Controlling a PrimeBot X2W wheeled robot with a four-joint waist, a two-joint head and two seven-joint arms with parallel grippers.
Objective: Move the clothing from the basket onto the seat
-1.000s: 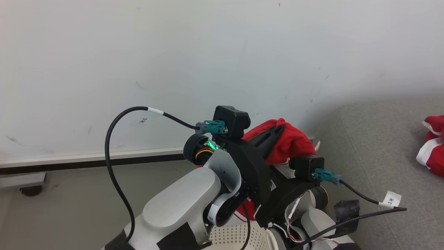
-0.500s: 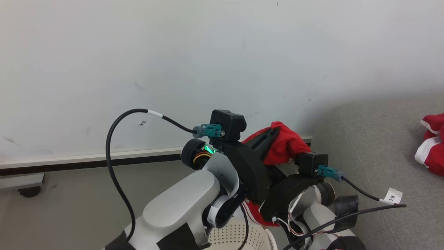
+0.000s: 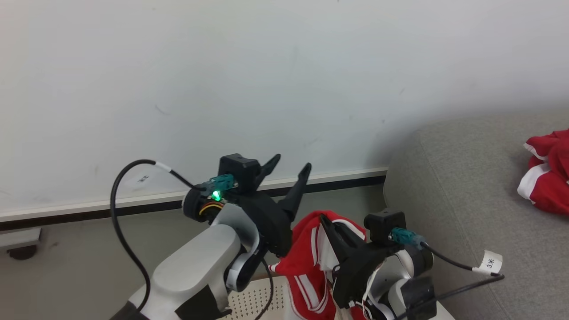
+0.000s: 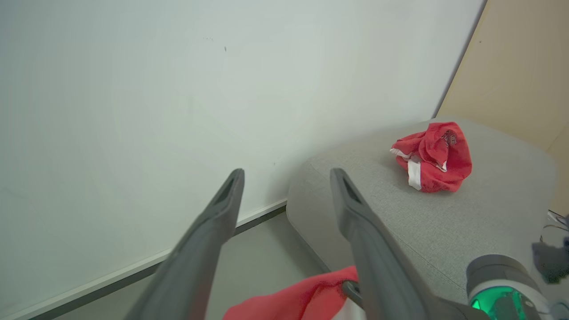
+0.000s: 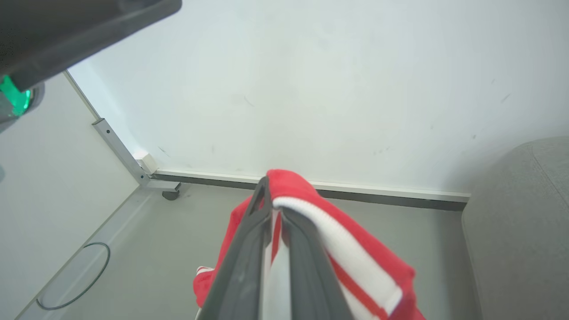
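A piece of the clothing [image 3: 306, 258], red with white stripes, hangs above the basket [image 3: 249, 302] with my right gripper [image 3: 323, 219] shut on its upper fold. In the right wrist view the shut gripper [image 5: 266, 183] pinches the red and white fabric [image 5: 355, 253]. My left gripper [image 3: 289, 166] stands open just up and left of it, holding nothing; its wrist view shows the spread gripper [image 4: 286, 174] with the red fabric [image 4: 302, 298] below. A second crumpled piece of red clothing [image 3: 544, 178] [image 4: 433, 158] lies on the grey seat [image 3: 462, 186] [image 4: 444, 226] at the right.
A white wall with a dark baseboard [image 3: 133, 209] stands close behind the arms, above grey floor. A caster [image 3: 20, 251] sits at the far left. The right wrist view shows a metal frame leg [image 5: 124, 155] and a cable loop [image 5: 73, 275] on the floor.
The right gripper has shut on the red garment and the left gripper has let go and opened. The garment now hangs lower, from the right gripper. The head camera has also shifted.
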